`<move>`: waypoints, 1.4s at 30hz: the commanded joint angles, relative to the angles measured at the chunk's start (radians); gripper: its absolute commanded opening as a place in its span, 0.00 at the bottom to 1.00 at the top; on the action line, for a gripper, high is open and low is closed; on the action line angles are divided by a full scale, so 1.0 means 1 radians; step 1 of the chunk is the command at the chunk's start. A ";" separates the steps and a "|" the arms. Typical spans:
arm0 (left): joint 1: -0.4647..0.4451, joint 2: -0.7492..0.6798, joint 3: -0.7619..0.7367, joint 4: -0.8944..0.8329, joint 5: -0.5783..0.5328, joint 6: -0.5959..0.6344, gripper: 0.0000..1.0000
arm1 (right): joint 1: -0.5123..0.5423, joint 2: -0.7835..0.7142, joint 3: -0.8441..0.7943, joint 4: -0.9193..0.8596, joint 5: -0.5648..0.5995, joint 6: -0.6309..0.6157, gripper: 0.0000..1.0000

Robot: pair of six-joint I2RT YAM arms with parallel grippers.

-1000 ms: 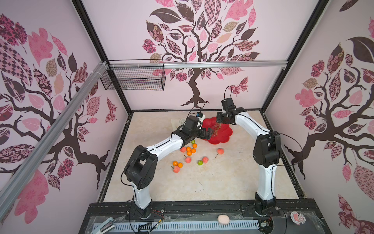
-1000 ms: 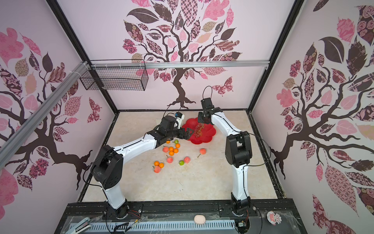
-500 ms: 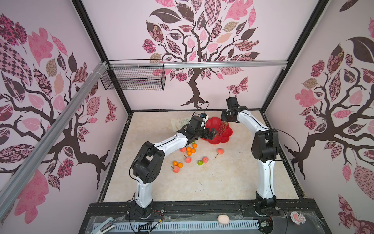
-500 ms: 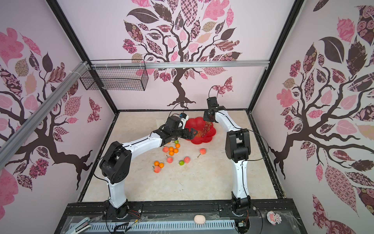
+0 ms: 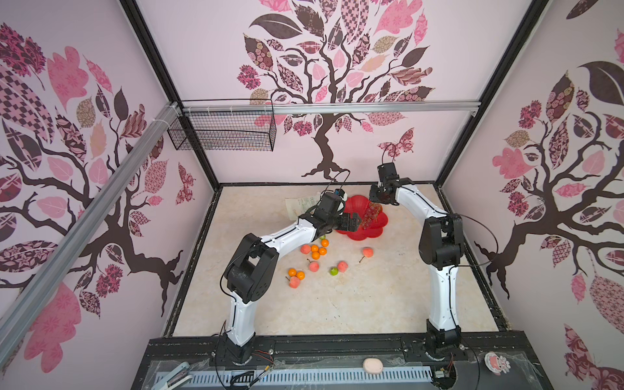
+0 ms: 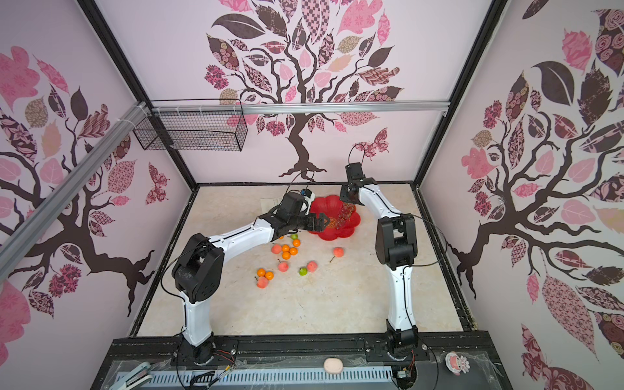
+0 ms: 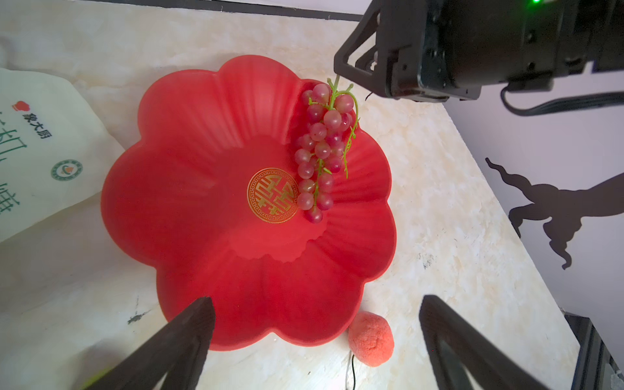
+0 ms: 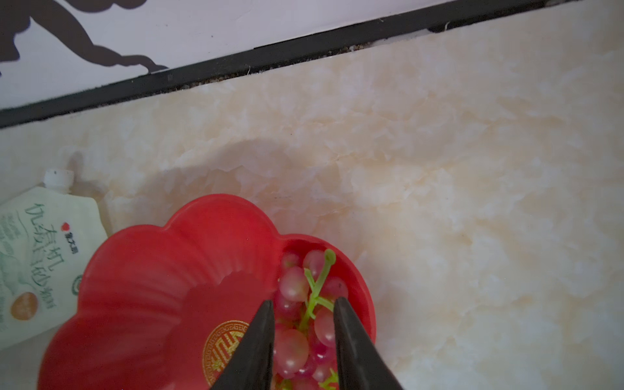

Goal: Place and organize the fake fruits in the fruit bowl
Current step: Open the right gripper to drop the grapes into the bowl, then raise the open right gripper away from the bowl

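The right gripper (image 8: 304,304) stands released. Its 2 fingers (image 8: 261,324) are parted wider than the green stem that runs between them and do not pinch it. It hangs just above the grape bunch (image 7: 319,148), which lies in the fruit bowl (image 7: 189,189). In a top view the bunch (image 5: 369,214) stretches from the bowl's 1 o'clock rim down the sloping wall toward the middle. Its lowest grapes touch the edge of the gold emblem (image 7: 273,195). No other fruit is in the bowl.

The left gripper (image 7: 315,300) is also released, with its 2 fingers (image 7: 197,324) spread wide and nothing between them. In both top views it hovers over the bowl's 9 o'clock side. It does not touch the rim.

The rest of the fruit sits on the table (image 5: 371,304). A lone peach (image 5: 367,252) lies just off the bowl's 6 o'clock rim. At 7 o'clock from the bowl is a loose scatter of 4 more peaches (image 5: 314,266), 6 tangerines (image 5: 315,255) and 1 green fruit (image 5: 334,270). A 2nd green piece (image 6: 294,236) shows partly under the left arm. A white printed pouch (image 7: 40,162) lies just beside the bowl at 10 o'clock.
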 commanded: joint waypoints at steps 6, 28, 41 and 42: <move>-0.004 -0.077 0.011 -0.040 -0.091 0.000 0.99 | -0.008 -0.181 -0.112 0.072 0.029 -0.003 0.45; -0.011 -0.568 -0.481 -0.104 0.069 0.041 0.98 | 0.180 -0.798 -0.840 0.170 0.064 0.247 0.48; -0.003 -0.850 -0.761 -0.137 0.091 -0.071 0.99 | 0.545 -0.823 -0.983 0.175 0.002 0.282 0.40; 0.002 -0.878 -0.790 -0.129 0.095 -0.084 0.99 | 0.574 -0.800 -0.964 0.166 0.002 0.273 0.38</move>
